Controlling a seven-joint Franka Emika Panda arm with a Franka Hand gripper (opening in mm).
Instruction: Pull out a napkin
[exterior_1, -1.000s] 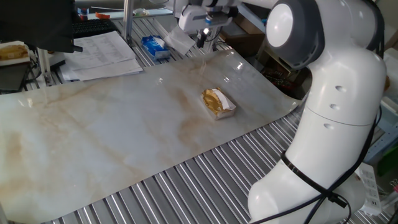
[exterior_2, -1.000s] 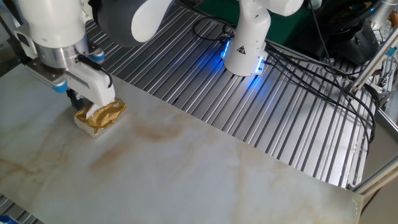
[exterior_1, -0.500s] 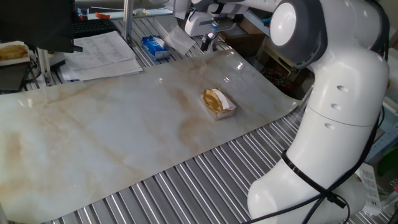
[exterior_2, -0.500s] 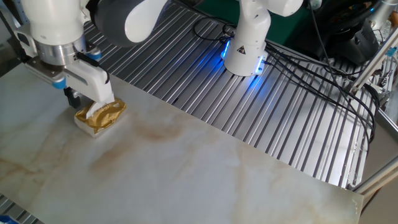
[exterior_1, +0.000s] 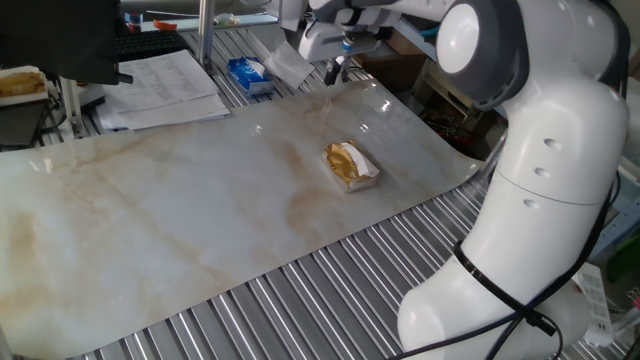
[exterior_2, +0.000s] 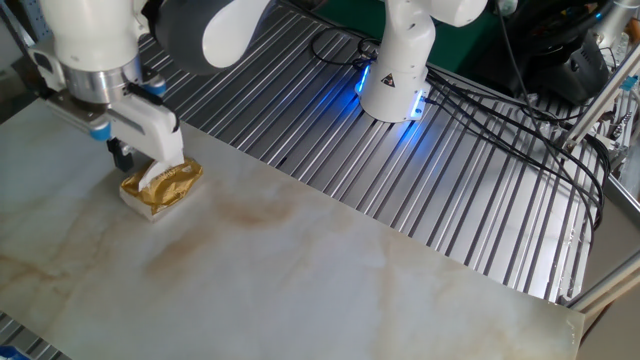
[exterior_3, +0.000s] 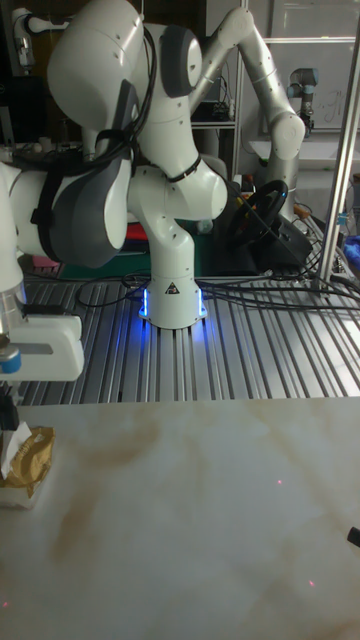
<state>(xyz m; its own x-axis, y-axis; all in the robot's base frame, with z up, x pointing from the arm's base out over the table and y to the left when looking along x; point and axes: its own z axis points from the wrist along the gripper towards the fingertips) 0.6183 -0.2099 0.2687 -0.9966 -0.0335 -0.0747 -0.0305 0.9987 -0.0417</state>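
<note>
A small gold-brown pack (exterior_1: 351, 166) lies on the marbled sheet, right of its middle. The napkin (exterior_2: 150, 177) is a white tip poking up from the pack's top, also seen at the frame's left edge in the tall view (exterior_3: 14, 440). My gripper (exterior_1: 335, 70) hovers well above the pack (exterior_2: 165, 185), not touching it. Its dark fingers (exterior_2: 120, 157) show as one narrow stub under the white hand, so it looks shut, with nothing seen between them. In the tall view the gripper (exterior_3: 7, 390) sits well above the pack (exterior_3: 30, 458).
The marbled sheet (exterior_1: 200, 220) covers a slatted metal table. Printed paper sheets (exterior_1: 165, 85) and a blue packet (exterior_1: 246, 75) lie at the back. My arm's white base (exterior_1: 545, 200) fills the right. A second robot base lit blue (exterior_2: 395, 80) and cables (exterior_2: 520, 130) stand behind.
The gripper is still about as high above the pack. The pack and the napkin tip have not moved.
</note>
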